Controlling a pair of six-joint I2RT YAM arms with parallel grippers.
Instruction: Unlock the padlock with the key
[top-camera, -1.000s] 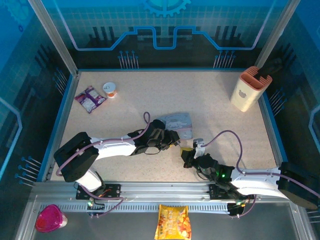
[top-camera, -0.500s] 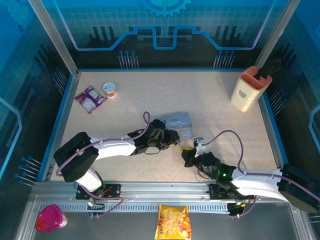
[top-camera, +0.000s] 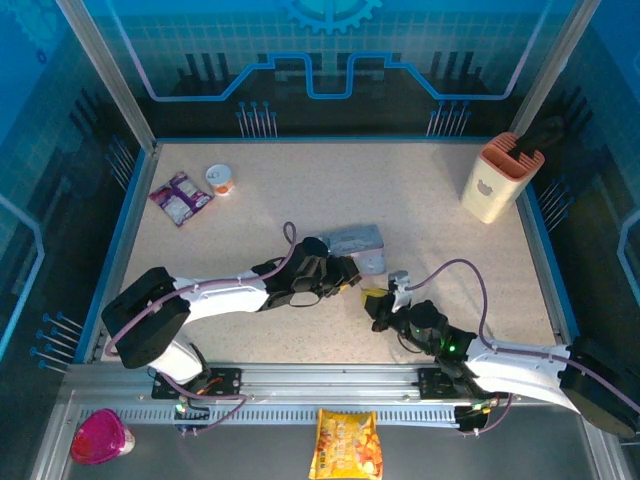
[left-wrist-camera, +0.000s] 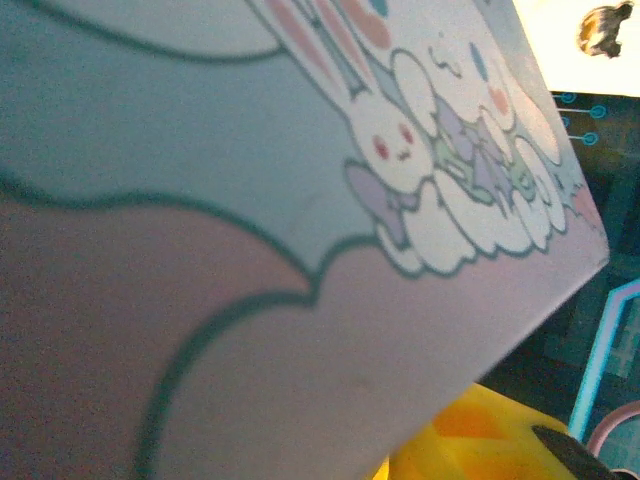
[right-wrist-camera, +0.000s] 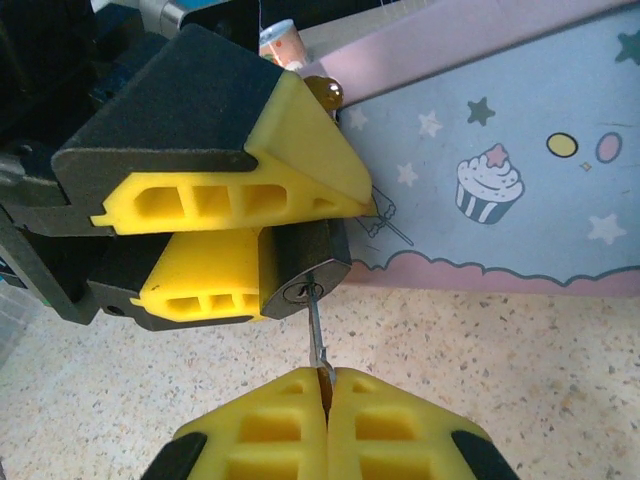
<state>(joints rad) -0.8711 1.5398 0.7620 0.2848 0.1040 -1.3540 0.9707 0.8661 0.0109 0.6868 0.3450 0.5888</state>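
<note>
In the right wrist view the small dark padlock (right-wrist-camera: 300, 268) is clamped between the two yellow fingers (right-wrist-camera: 215, 195) of my left gripper (right-wrist-camera: 310, 250), its keyhole face turned toward the camera. The thin metal key (right-wrist-camera: 316, 335) has its tip in the keyhole. My right gripper (right-wrist-camera: 325, 385) is shut on the key's head just below. From above, the left gripper (top-camera: 345, 279) and right gripper (top-camera: 378, 306) meet in front of the pastel tin box (top-camera: 355, 242). That box's cartoon lid (left-wrist-camera: 250, 250) is close up in the left wrist view.
A peach holder (top-camera: 495, 178) stands at the far right. A purple packet (top-camera: 180, 195) and a small cup (top-camera: 219, 178) lie at the far left. On the near rail are a yellow snack bag (top-camera: 347, 445) and a pink object (top-camera: 100, 437).
Both grippers have risen slightly. Both grips hold as before.
</note>
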